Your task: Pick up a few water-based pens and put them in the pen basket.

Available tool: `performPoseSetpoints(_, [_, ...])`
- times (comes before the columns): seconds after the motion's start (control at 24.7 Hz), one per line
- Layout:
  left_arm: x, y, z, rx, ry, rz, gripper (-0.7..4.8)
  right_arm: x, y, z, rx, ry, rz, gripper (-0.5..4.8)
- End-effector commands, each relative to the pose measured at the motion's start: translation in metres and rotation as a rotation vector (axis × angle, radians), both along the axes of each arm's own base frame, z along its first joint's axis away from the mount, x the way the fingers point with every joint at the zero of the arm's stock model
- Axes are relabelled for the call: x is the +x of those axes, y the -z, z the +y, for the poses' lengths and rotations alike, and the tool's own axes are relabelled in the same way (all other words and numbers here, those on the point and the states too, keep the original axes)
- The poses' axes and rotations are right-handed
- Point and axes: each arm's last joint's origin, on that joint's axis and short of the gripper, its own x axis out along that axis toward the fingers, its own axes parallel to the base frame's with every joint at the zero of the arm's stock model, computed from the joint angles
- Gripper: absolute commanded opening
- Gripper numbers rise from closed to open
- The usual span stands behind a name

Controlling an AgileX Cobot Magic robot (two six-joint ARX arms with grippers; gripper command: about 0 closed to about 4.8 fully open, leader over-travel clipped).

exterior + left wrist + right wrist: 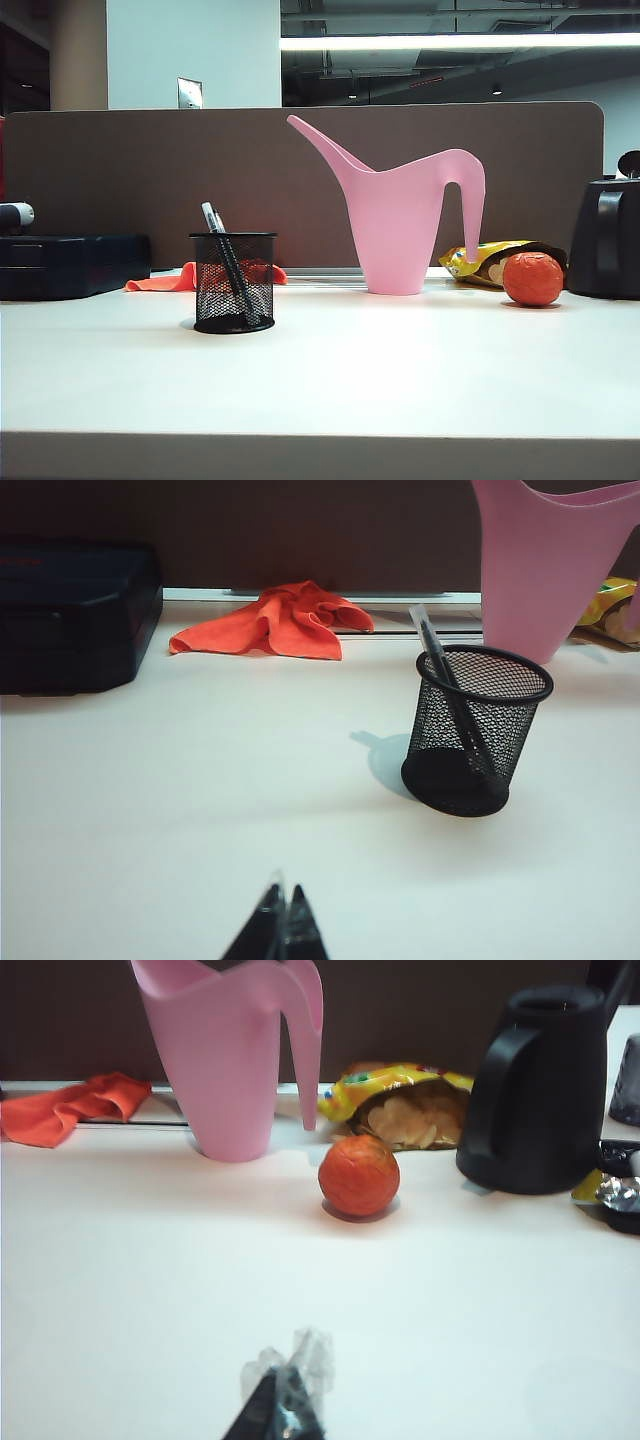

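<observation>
Water-based pens (228,262) both lean inside pen basket (234,283), ahead of left pincer (283,920). Light, stiff, slippery barrels; grip mid-shaft. Left pincer closed, empty; right pincer (285,1400) closed, empty, well above tabletop (330,370).

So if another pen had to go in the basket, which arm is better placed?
Left, probably: the left gripper faces the pen basket holding both pens; the right gripper faces the orange ball.

You get a bright ceiling strip light (460,41) at 1 o'clock; the desk (400,370) glares, shadows soft, right wrist view slightly blurred.
</observation>
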Motion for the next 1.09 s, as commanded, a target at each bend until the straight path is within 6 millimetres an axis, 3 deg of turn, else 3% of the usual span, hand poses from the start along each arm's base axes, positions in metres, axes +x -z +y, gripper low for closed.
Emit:
performPoseSetpoints(0.04, [0.000,-0.002,0.000,0.007,-0.002,-0.017,-0.05,0.002,0.005,0.000,0.004,0.009,0.003,-0.06])
performPoseSetpoints(0.32, [0.000,-0.003,0.000,0.007,-0.006,-0.025,-0.04,0.004,0.017,0.000,0.002,0.013,0.021,-0.06])
performPoseSetpoints(1.09, [0.000,-0.002,0.000,0.007,-0.006,-0.017,-0.04,0.004,0.020,-0.001,-0.001,0.034,0.055,-0.06])
